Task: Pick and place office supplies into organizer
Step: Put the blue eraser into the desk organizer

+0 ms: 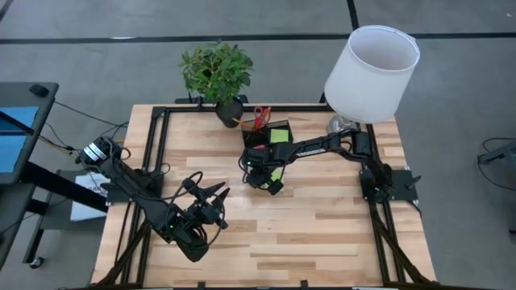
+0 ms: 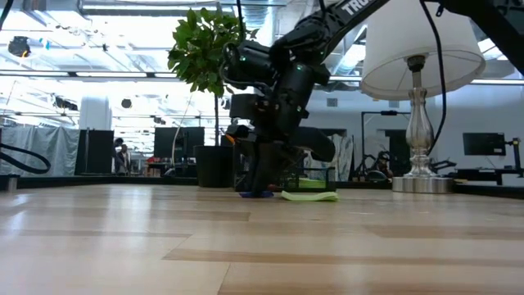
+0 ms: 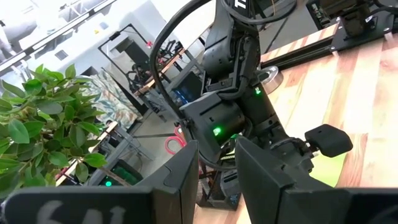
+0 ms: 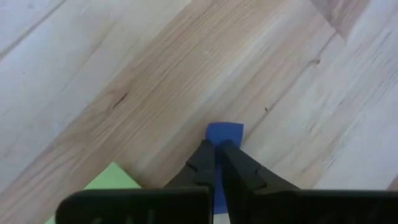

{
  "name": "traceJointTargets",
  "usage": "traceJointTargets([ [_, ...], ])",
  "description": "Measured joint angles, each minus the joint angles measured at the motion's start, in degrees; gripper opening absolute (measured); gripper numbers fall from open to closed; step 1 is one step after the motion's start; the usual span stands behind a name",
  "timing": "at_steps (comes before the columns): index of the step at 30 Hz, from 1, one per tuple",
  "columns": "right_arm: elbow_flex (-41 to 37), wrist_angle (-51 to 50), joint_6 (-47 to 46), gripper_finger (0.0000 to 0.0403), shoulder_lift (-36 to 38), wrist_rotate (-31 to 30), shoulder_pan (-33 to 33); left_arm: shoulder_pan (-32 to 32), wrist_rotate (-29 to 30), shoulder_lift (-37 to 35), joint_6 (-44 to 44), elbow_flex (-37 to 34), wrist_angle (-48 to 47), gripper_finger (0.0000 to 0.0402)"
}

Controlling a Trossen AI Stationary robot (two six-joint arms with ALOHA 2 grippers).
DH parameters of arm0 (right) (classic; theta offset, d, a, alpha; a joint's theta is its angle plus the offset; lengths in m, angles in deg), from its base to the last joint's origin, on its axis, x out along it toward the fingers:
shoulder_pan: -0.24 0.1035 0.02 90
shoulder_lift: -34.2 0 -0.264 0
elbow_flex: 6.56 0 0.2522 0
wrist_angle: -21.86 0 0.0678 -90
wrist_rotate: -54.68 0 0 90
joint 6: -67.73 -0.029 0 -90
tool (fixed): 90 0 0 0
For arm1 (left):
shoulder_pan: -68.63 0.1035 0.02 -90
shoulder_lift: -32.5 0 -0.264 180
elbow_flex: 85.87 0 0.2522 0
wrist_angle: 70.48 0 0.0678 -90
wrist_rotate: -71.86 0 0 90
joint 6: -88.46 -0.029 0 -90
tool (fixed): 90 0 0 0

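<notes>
Right gripper [image 4: 216,147] pinches a small blue piece [image 4: 225,132] on the wooden table [image 1: 322,234].

In the high view, the right arm reaches from the right edge toward frame center, its fingers pressed together on the blue piece just below the dark organizer [image 1: 268,134]. A lime-green sticky-note pad [image 2: 309,195] lies flat beside it. Red-handled scissors [image 1: 260,117] stand in the organizer. At lower left, the left gripper [image 1: 211,196] waits, its 2 fingers spread apart.
</notes>
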Motion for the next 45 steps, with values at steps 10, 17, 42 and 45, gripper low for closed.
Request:
traceJointTargets([
  [10,2.5,-2.4,-1.2,0.0023,-0.5,-2.4,0.2,0.0,0.0,0.0,0.0,0.0,0.1,0.0098],
  [17,2.5,-2.3,-0.4,0.0083,-0.6,-4.6,1.0,0.0,0.0,0.0,0.0,0.0,0.1,0.0098],
  [42,2.5,-0.6,-1.0,0.0061,-1.2,-5.8,-0.7,0.0,-0.6,0.0,0.0,0.0,0.3,0.0098],
  [45,2.5,0.7,-0.5,0.0015,-1.3,-6.2,-1.3,0.0,-0.7,0.0,-0.1,0.0,0.4,0.0098],
])
